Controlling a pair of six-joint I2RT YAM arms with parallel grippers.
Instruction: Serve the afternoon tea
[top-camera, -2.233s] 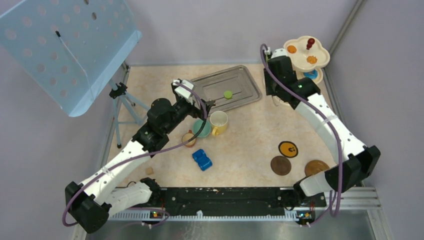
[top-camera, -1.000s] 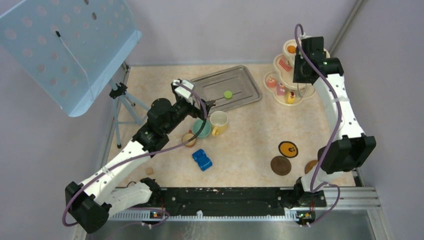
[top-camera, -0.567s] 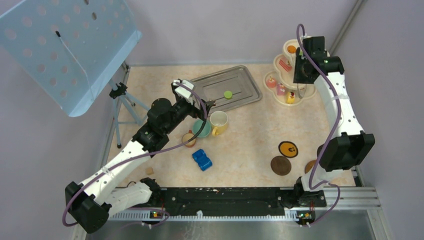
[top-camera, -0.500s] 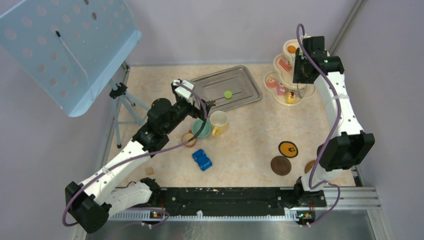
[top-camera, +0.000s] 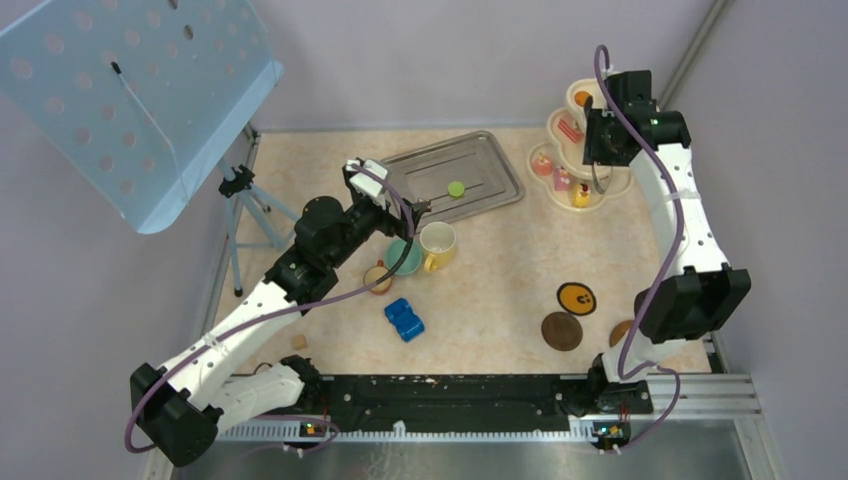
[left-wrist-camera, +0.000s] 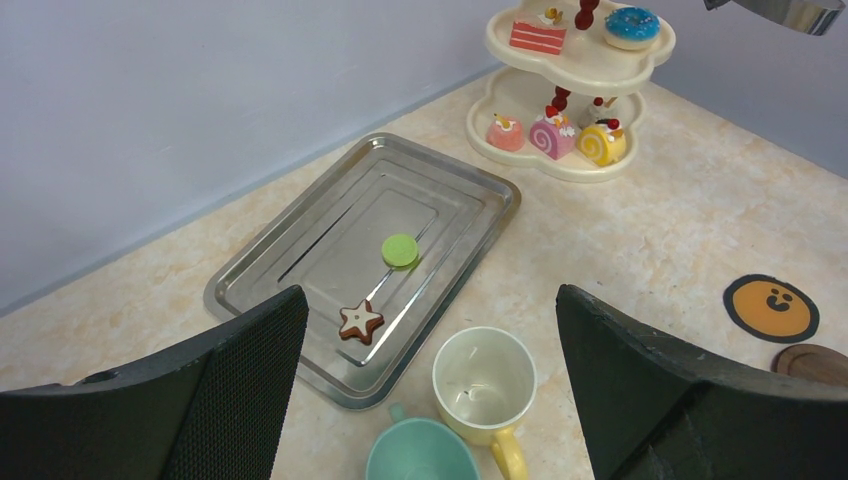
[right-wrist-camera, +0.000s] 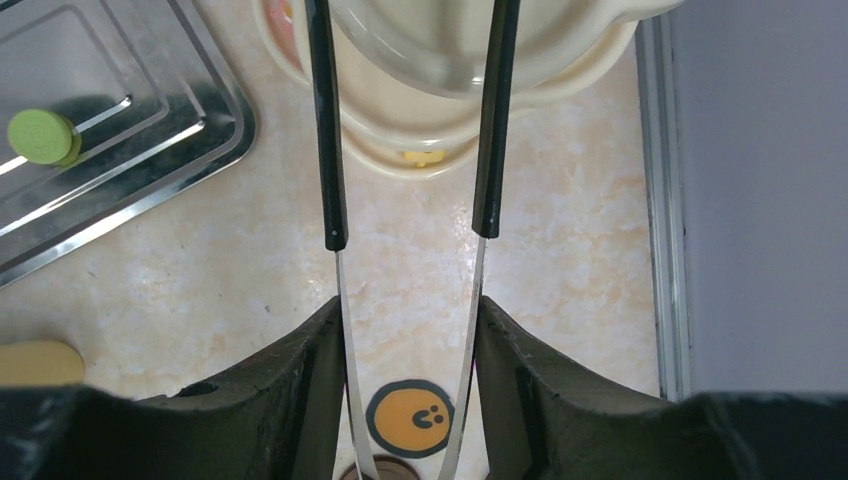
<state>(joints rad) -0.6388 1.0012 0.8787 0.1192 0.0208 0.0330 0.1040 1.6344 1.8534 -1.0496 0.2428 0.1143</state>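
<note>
Right gripper: clenched on the bare metal shanks of a pair of tongs, one shank against each finger. The black-sleeved tips stand apart and run up across the cream three-tier stand in the wrist view. We cannot tell whether they touch it.

Left gripper: released, with the fingers spread wide and nothing between them. It hangs above the near edge of the steel tray, over the cups.

Stand, far right corner of the table, as we log it from the left wrist view:
- Upper visible tier: a red-and-pink slice and a blue-iced doughnut.
- Bottom tier, side by side: a pink cake, a pink swirl roll and a yellow swirl roll.

Tray:
- A green macaron lies near the middle.
- A star biscuit lies nearer our edge.

Cups:
- The yellow-and-cream mug stands upright just beside the tray.
- The teal cup sits just beside the mug.
- The small brown cup sits near the teal one, with a blue toy car close by.

Coasters, well apart from the cups:
- The orange coaster is black-rimmed.
- A plain brown coaster lies just beside it.
- A second brown coaster is partly hidden by the right arm.

Markings: the orange coaster carries a printed face of two dark eyes and a small mouth. We cannot make out any lettering or brand at this size.
</note>
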